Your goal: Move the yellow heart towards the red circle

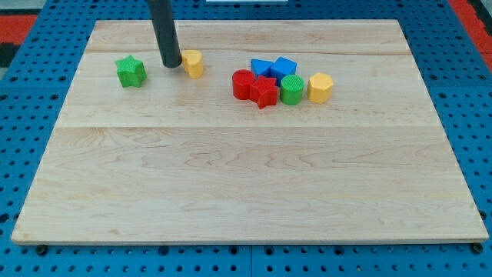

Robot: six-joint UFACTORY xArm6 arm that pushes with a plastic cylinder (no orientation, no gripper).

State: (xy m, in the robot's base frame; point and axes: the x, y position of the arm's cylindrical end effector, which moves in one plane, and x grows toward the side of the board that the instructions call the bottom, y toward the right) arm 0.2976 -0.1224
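You are looking at a pale wooden board (pixel 246 177) lying on a blue pegboard (pixel 31 46). Your arm ends in a dark rod with no pincer, so nothing is clenched or grasped. The rod comes down from the far edge, and its tip (pixel 171 65) rests on the board at the far left, touching or just beside the left side of the yellow heart (pixel 193 63). A green star (pixel 131 71) sits near the tip, to its left. Well apart to the right of the heart is a tight cluster of blocks. The red circle (pixel 243 84) is the cluster's leftmost block, with a red star (pixel 264 91) touching it on the right. Behind them sit two blue blocks (pixel 274 68). Right of the red star is a green cylinder (pixel 291 89), then a yellow hexagon (pixel 320 87).
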